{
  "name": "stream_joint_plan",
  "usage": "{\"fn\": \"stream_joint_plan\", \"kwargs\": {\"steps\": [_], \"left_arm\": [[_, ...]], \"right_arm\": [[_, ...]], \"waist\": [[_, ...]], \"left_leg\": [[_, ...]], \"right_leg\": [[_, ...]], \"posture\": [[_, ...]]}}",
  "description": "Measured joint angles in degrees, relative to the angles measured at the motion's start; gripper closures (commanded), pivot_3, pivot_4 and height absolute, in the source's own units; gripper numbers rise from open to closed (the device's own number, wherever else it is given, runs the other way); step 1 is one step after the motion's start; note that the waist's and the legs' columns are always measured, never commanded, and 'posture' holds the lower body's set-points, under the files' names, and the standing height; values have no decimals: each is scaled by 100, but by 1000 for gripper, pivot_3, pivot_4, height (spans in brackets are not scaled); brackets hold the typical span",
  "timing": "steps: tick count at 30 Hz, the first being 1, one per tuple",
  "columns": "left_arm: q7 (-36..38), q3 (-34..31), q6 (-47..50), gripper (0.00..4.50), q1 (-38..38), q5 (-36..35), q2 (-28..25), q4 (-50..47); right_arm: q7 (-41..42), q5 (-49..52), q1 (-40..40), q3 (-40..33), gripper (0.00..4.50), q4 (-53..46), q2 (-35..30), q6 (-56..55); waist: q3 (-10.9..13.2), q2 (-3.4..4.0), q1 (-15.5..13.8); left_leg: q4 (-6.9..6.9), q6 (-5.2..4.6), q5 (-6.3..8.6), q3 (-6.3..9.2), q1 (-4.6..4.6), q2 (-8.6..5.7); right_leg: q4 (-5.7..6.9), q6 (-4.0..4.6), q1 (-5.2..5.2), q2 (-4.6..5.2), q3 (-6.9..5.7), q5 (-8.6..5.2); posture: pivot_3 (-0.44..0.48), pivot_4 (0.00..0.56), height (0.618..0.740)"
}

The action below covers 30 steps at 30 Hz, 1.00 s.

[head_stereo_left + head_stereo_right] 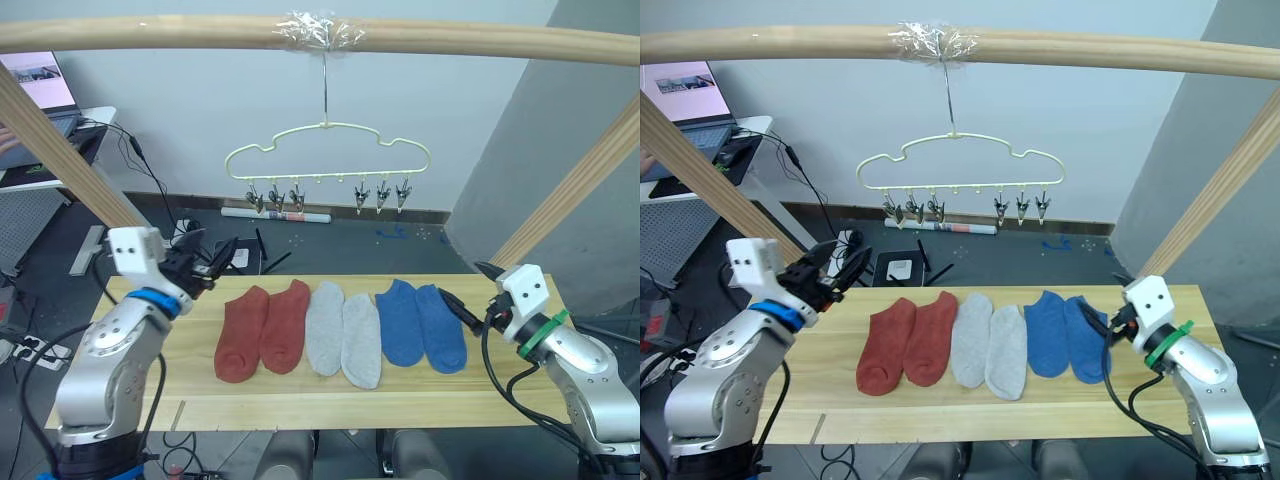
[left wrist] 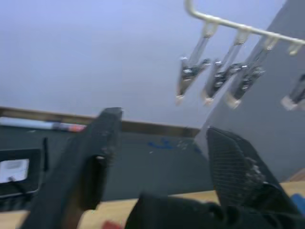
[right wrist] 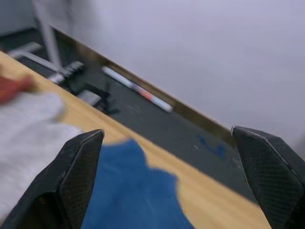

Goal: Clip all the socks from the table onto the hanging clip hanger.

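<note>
Three pairs of socks lie side by side on the pale wooden table (image 1: 300,405): rust-red socks (image 1: 262,330) on the left, light grey socks (image 1: 343,335) in the middle, blue socks (image 1: 420,326) on the right. Above and behind them the yellow-green clip hanger (image 1: 328,150) hangs by its hook, and its several dark clips (image 2: 190,71) hold nothing. My left gripper (image 1: 215,262) is open over the table's far left edge, left of the red pair. My right gripper (image 1: 472,292) is open beside the outer blue sock (image 3: 138,195), well above the table.
A round wooden pole frame (image 1: 150,35) spans overhead, with slanted poles at left (image 1: 60,140) and right (image 1: 580,190). A desk with a laptop (image 1: 40,85) stands far left. Cables and small boxes (image 1: 240,255) lie on the floor behind the table.
</note>
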<state>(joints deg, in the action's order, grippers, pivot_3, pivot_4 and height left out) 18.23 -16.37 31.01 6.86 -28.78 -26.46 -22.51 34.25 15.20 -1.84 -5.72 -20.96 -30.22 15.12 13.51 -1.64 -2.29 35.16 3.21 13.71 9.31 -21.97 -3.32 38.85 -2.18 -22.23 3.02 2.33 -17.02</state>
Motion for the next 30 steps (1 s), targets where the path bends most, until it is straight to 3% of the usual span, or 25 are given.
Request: {"fn": "stream_joint_plan", "kwargs": {"steps": [12, 22, 30], "left_arm": [[-167, 487, -554, 1759, 719, 634, 364, 418], [-258, 332, -689, 1759, 1006, 749, 376, 614], [-236, 368, -820, 1759, 1351, 780, 451, 991]], "right_arm": [[222, 793, 1656, 992, 0, -932, 435, 866], [289, 1062, 2175, 1222, 0, -937, 666, 1080], [246, 1075, 2410, 1379, 0, -930, 823, 1159]], "waist": [[270, -48, 120], [291, -47, 139], [309, -51, 186]], "left_leg": [[1, 2, 1, -1, -14, -2], [1, 23, -9, 0, -40, -3], [38, 24, -11, -2, -103, -4]], "right_leg": [[-3, -3, -10, 0, -17, 3], [-19, -4, -26, 1, -22, 3], [15, -9, -96, 0, -22, 9]], "posture": [[51, 315, 740], [57, 319, 740], [51, 327, 740]]}}
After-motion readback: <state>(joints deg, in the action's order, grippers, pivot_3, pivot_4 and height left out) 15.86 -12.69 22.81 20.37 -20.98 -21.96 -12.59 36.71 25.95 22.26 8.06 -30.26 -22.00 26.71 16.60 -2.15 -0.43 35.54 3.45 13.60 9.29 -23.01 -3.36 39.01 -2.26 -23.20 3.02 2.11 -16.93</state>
